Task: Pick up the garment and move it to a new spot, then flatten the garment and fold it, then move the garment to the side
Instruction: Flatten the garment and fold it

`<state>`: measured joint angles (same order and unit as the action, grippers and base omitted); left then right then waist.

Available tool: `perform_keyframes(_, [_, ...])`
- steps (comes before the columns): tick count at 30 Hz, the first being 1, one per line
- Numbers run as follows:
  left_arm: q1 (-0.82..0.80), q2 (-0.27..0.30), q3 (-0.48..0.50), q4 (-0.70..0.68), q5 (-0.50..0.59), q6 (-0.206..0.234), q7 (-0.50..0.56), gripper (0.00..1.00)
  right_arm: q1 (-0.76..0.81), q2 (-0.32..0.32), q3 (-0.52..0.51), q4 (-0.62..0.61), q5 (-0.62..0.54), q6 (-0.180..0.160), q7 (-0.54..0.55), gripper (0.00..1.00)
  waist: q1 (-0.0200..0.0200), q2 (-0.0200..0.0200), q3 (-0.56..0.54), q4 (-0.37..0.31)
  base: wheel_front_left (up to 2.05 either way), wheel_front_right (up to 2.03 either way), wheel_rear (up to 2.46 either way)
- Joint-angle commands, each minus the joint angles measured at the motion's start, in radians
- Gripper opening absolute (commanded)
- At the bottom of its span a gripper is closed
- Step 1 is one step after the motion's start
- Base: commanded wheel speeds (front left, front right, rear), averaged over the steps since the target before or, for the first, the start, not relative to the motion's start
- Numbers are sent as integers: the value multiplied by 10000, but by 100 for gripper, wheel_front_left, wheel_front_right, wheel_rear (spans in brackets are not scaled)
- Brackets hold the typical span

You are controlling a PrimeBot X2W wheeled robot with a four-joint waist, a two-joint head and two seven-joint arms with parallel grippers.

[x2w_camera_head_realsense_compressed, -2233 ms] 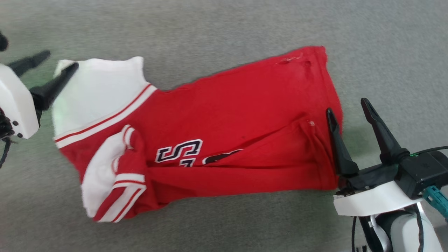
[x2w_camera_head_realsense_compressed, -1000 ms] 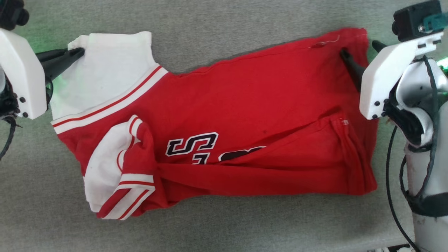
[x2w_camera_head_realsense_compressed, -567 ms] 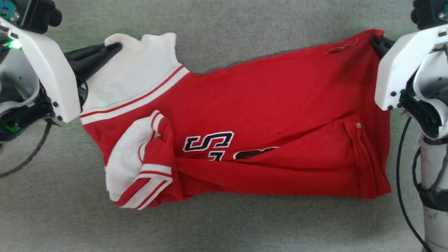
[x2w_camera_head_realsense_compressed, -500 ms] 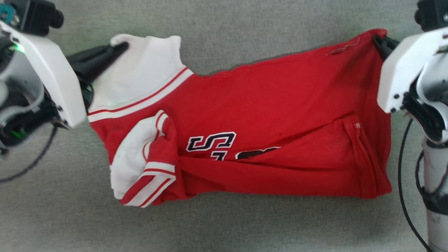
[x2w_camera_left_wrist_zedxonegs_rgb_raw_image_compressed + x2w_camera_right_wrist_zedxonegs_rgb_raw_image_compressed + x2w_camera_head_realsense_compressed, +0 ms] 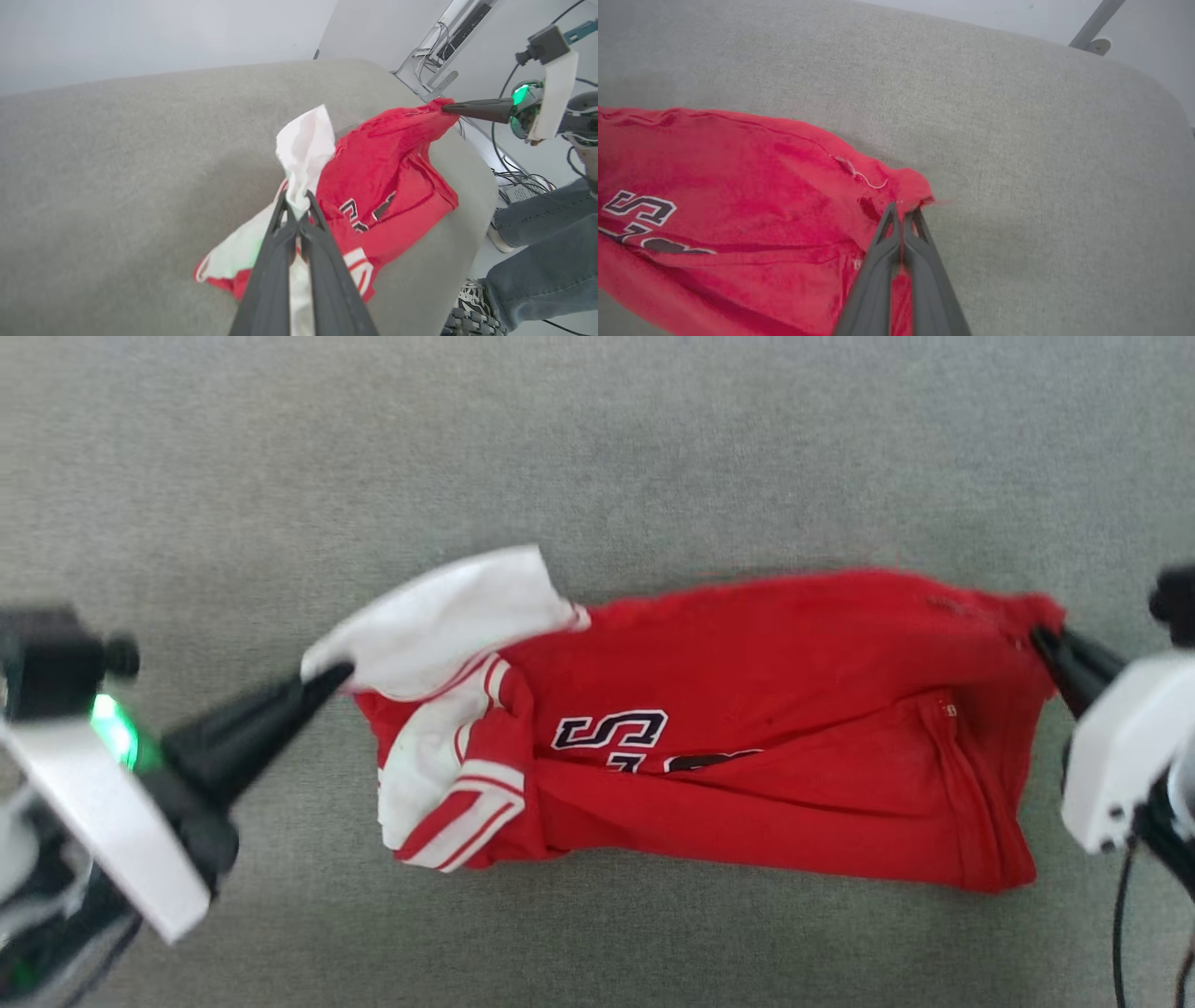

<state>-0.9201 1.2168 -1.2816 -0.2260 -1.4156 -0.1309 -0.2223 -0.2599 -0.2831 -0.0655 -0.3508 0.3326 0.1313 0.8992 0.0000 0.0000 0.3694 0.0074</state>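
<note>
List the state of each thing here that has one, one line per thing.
garment: crumpled, its lower edge folded over, raised at two corners, the rest lying on the gray surface.
left gripper: fingers shut on the garment's white sleeve.
right gripper: fingers shut on the garment's red hem corner.

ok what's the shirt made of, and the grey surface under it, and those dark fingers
The garment looks like soft matte knit, probably cotton jersey: it drapes and creases where pinched. The grey surface looks like short-pile fabric or felt, matte and finely fuzzy. The fingers are likely moulded plastic: dark, smooth, with a faint sheen.
</note>
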Motion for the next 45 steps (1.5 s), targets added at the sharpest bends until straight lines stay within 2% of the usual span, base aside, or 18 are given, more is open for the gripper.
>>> perform_keyframes(1, [351, 144, 13, -156, 80, 7, -167, 0, 347, 40, -125, -158, 116, -12, 12, 0, 0, 0, -120, 90, 0, 0, 0])
perform_keyframes(5, [1519, 625, 16, -602, 196, 7, -423, 0, 1609, 251, -725, -698, 332, -11, -119, 0, 0, 0, -188, 201, 0, 0, 0])
perform_keyframes(9, [2694, 388, 374, -447, 302, 7, -436, 0, 2648, 512, -1210, -848, 465, -11, -369, 0, 0, 0, -128, 317, 0, 0, 0])
perform_keyframes(14, [3804, -418, 680, 448, 1065, 7, -435, 0, 3071, 672, -1274, -323, 318, -11, -822, 0, 0, 0, 74, 387, 0, 0, 0])
perform_keyframes(19, [4083, -1354, 835, 1473, 1608, 7, -435, 0, 2599, 656, -1036, 764, 14, -11, -1423, 0, 0, 0, 258, 391, 0, 0, 0])
perform_keyframes(29, [3622, -2263, 787, 2654, 2145, 7, -437, 0, 1793, 837, -370, 2356, -376, -11, -2283, 0, 0, 0, 377, 302, 0, 0, 0])
perform_keyframes(30, [3638, -2323, 933, 2646, 2119, 7, -437, 0, 1780, 798, -345, 2359, -336, -11, -2368, 38, 0, 0, 343, 299, 0, 0, 0])
perform_keyframes(31, [3711, -2385, 1091, 2593, 2090, 7, -437, 5, 1821, 761, -340, 2328, -285, -11, -2444, 45, 0, 0, 287, 304, 0, 0, 0])
perform_keyframes(32, [3826, -2432, 1284, 2537, 2062, 7, -439, 26, 1889, 748, -374, 2231, -216, -11, -2484, 100, 0, 0, 233, 313, 0, 0, 0])
perform_keyframes(33, [3974, -2486, 1487, 2482, 2047, 7, -437, 46, 1968, 769, -445, 2100, -134, -11, -2504, 100, 0, 0, 168, 327, 0, 0, 0])
perform_keyframes(34, [4099, -2546, 1714, 2423, 2065, 7, -437, 54, 2079, 749, -546, 1976, -65, -11, -2438, 100, 0, 0, 95, 360, 0, 0, 0])
perform_keyframes(35, [4245, -2612, 2010, 2370, 2071, 7, -437, 72, 2182, 702, -619, 1815, 19, -11, -2351, 100, 0, 0, 25, 400, 0, 0, 0])
perform_keyframes(36, [4412, -2720, 2348, 2315, 2004, 7, -439, 95, 2256, 665, -751, 1625, 111, -11, -2309, 100, 0, 0, -48, 444, 0, 0, 0])
perform_keyframes(37, [4616, -2825, 2661, 2301, 1986, 7, -437, 100, 2315, 622, -891, 1476, 184, -11, -2250, 100, 0, 0, -123, 497, 0, 0, 0])
perform_keyframes(41, [5550, -3492, 4050, 2481, 2256, 7, -437, 100, 2507, 425, -1451, 1235, 376, -11, -1947, 100, 0, 0, -410, 791, 0, 0, 0])
perform_keyframes(45, [6292, -4291, 5302, 3100, 2996, 7, -436, 100, 2457, 405, -1828, 1680, 534, -11, -1438, 100, 0, 0, -673, 1191, 0, 0, 0])
